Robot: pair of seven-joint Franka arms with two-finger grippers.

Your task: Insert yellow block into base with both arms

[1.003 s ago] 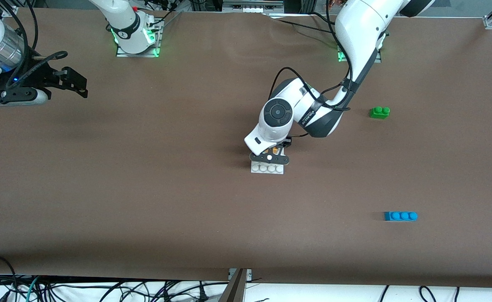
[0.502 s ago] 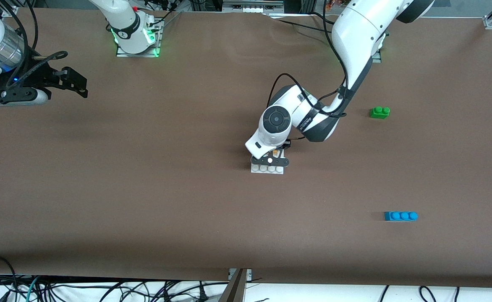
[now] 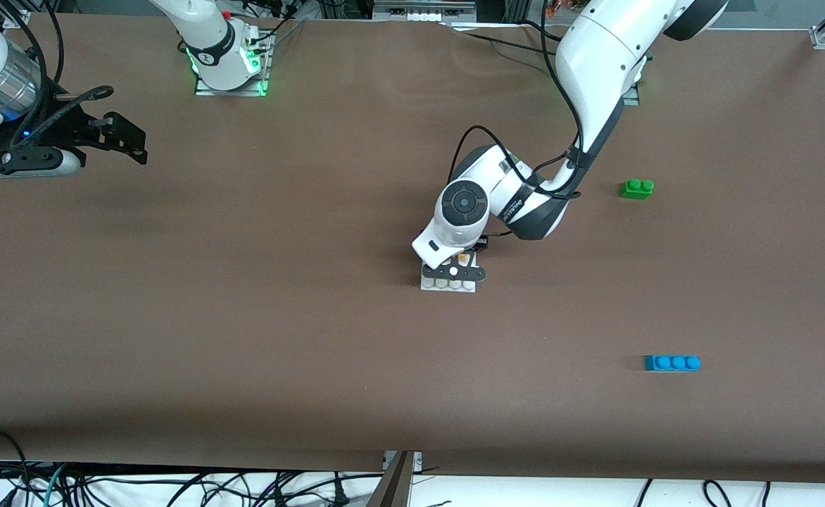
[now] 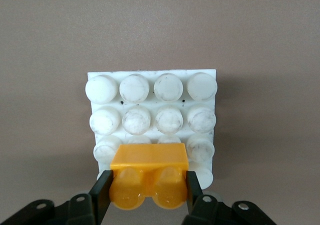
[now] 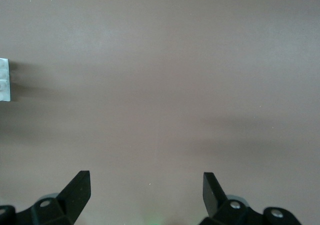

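**Two arms, one doing the work**

Left gripper [image 4: 148, 195] clamps the yellow block [image 4: 149, 177] right over the white studded base [image 4: 152, 105], mid-table, lining up studs. Right gripper [image 5: 145, 190] waits spread wide, empty, at its table end.

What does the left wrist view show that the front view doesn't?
Left wrist only: the left end effector shut on the yellow block, held over one edge row of the base.
Front only: the green brick, the blue brick and the right end effector, open, waiting over the right arm's end of the table.
Both: the base and brown table.
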